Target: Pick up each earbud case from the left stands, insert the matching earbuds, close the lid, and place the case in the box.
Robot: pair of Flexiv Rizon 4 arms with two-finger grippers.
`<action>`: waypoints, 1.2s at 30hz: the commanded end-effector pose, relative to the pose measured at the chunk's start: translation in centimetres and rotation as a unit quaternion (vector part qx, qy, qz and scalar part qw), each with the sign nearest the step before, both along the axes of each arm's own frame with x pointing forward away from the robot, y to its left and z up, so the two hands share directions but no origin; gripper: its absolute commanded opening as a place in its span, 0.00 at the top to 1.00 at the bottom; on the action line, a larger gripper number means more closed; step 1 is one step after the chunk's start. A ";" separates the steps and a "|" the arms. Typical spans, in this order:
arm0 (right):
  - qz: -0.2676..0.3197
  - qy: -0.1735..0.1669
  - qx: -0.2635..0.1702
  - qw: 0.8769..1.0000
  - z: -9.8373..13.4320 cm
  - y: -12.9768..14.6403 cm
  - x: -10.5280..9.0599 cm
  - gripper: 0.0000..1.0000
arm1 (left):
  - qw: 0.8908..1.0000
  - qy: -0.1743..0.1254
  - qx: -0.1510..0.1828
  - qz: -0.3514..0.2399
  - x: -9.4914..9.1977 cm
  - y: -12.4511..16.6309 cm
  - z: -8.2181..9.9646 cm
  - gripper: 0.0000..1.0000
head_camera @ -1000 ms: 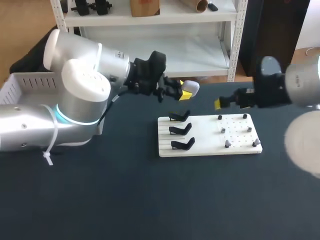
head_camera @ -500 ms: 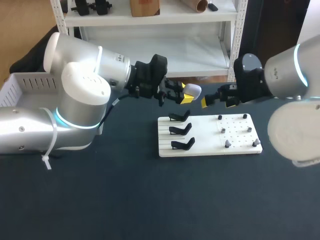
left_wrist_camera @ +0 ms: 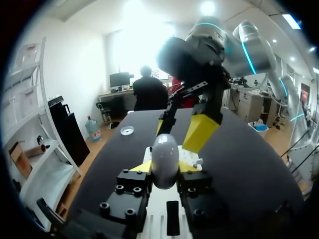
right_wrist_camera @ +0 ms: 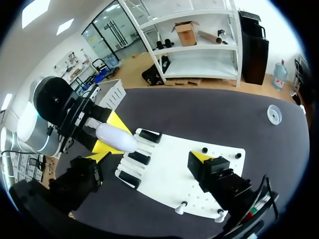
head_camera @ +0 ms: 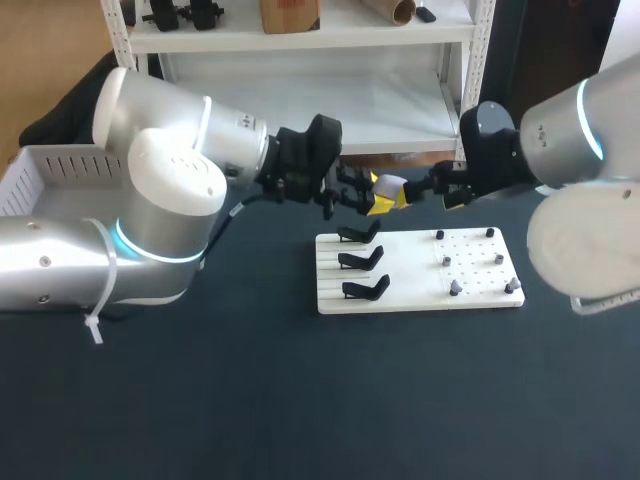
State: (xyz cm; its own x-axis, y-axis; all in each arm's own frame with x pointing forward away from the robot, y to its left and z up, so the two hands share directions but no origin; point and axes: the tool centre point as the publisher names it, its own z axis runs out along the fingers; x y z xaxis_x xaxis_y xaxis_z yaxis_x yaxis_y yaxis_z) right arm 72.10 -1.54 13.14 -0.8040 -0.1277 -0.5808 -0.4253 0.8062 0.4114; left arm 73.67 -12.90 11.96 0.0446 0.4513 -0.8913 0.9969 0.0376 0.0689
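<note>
Over the last second the right gripper (head_camera: 427,196) has crept in a short way from the right, and one of its yellow tips is now just beside the earbud case (head_camera: 390,183). The left arm has barely shifted. The left gripper (left_wrist_camera: 164,168) is clamped on the case, one yellow tip on each flank, with the rounded white end sticking out ahead of the fingers. It holds the case in the air above the far edge of the white board (head_camera: 420,272), not on the desk (head_camera: 300,400). That hold looks deliberate: gripping low on the body leaves the lid end free for the other arm to work on.

The right gripper's fingers are spread wide and hold nothing. In the left wrist view they stand just ahead of the case's free end, one to each side. I cannot tell whether either one touches it. My guess is that the gripper is lining up to open the lid or steady the case.

On the board below, all three black stands (head_camera: 364,261) are bare. The small pegs (head_camera: 455,288) on its right half are too small to tell which carry earbuds. The white slatted box (head_camera: 40,165) waits at the far left of the desk, behind the left arm.
</note>
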 end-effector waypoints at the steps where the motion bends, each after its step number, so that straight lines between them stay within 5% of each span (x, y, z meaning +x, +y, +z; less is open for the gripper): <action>1: 0.002 0.001 0.001 1.000 0.1 0.0 0.1 0.00 | 1.000 0.001 -0.001 -0.001 0.1 0.0 -0.1 1.00; 26: 0.002 -0.018 -0.003 1.000 1.7 -0.7 0.1 0.00 | 1.000 0.010 -0.001 0.006 -0.6 0.6 -0.9 1.00; 36: 0.018 0.001 0.008 1.000 0.2 0.6 -0.8 0.00 | 1.000 0.002 -0.006 0.004 -0.5 0.2 -0.3 1.00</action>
State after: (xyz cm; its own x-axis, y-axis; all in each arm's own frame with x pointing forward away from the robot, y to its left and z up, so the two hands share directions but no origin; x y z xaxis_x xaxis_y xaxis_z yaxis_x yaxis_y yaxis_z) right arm 70.84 -0.89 13.72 -0.7990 -0.1448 -0.5837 -0.4461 0.7936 0.4138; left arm 73.35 -12.63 11.63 0.0342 0.4436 -0.8956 0.9972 0.0445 0.0601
